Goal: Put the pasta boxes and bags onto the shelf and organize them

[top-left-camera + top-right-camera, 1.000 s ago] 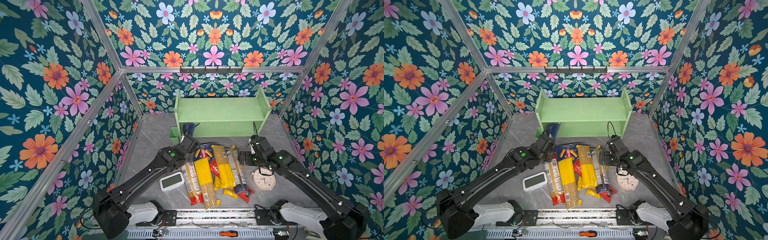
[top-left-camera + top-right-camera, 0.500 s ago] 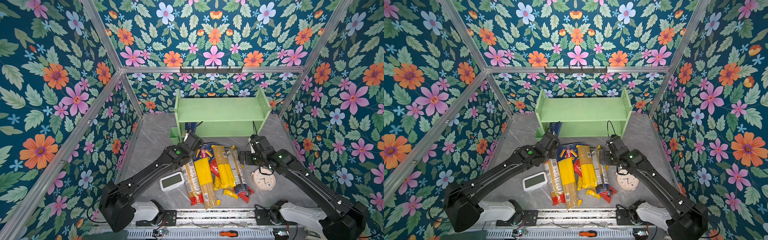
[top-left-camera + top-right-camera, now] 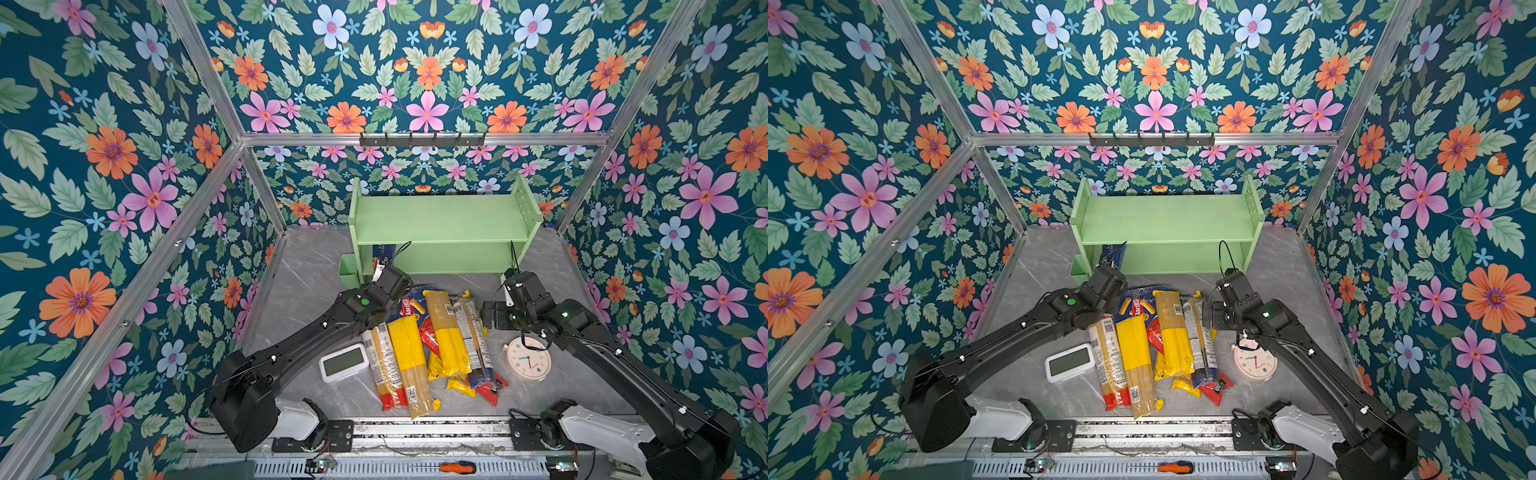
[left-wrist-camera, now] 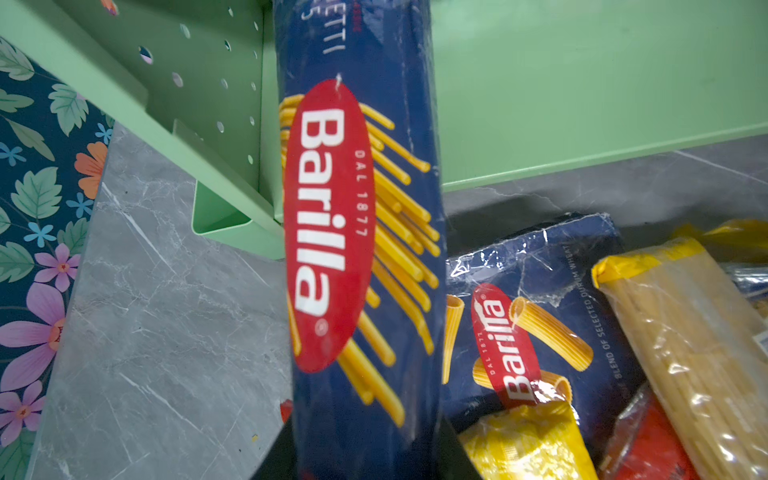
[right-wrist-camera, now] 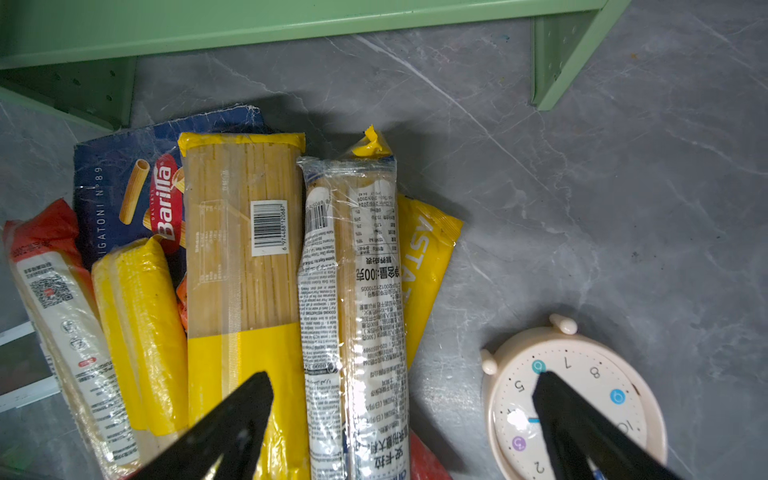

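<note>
While your left gripper [image 4: 361, 461] pinches Barilla spaghetti pack [image 4: 357, 232], pack's far end sits in shelf [image 3: 440, 216] lower tier by left side panel; your right gripper [image 5: 403, 378] spread wide above bags [image 5: 245, 249], rigatoni pack [image 5: 108, 187] beneath them.

Overhead stereo pair, two wrist close-ups

1. Bright, even light from above; both top views look crisp.
2. Soft shadows hug the bags [image 5: 245, 249] and the clock [image 5: 582, 353] on the grey tabletop [image 5: 623, 166].
3. White glare on the rigatoni pack [image 4: 540, 270] wrap.
4. The spaghetti pack [image 4: 357, 249] looks slightly soft; the right gripper [image 5: 403, 377] is a dark blur up close.
</note>
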Robot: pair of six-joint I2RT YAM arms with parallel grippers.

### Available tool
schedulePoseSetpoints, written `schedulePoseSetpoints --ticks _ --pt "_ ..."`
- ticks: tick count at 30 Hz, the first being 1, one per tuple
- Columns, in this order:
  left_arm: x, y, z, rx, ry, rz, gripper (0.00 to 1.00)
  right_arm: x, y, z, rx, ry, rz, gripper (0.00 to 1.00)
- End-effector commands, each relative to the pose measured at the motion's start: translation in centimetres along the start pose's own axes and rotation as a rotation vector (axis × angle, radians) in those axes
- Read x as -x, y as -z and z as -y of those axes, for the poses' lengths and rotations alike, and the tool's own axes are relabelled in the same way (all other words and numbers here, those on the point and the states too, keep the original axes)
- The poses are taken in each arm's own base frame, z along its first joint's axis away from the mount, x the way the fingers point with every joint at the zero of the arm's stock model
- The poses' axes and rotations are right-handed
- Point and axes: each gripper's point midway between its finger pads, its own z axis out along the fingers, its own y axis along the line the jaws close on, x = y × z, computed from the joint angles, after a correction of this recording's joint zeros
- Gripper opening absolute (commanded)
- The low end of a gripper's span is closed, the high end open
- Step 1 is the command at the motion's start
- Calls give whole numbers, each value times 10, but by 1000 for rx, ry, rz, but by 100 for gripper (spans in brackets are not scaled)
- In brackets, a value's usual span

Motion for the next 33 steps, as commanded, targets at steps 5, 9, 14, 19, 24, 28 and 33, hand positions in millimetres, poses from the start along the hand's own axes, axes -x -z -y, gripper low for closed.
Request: schedulePoseSetpoints --ticks 5,9,14,19,24,28,33 --pt "38 -5 -4 67 69 156 0 -2 -1 5 -20 15 -9 99" --pt "43 -15 -2 75 75 169 0 -2 2 8 -28 19 -7 99" --pt "49 -29 -2 92 78 170 0 -2 6 14 -45 20 -5 99" --pt "59 -40 -2 103 82 175 0 0 12 21 -56 9 6 99" --pt "66 -50 -1 119 72 175 0 1 11 25 -55 -8 1 99" --pt "70 -60 -3 134 70 168 0 2 10 26 -60 -9 -7 99" --pt "76 -70 -8 150 67 162 0 3 9 28 -70 -14 -9 99"
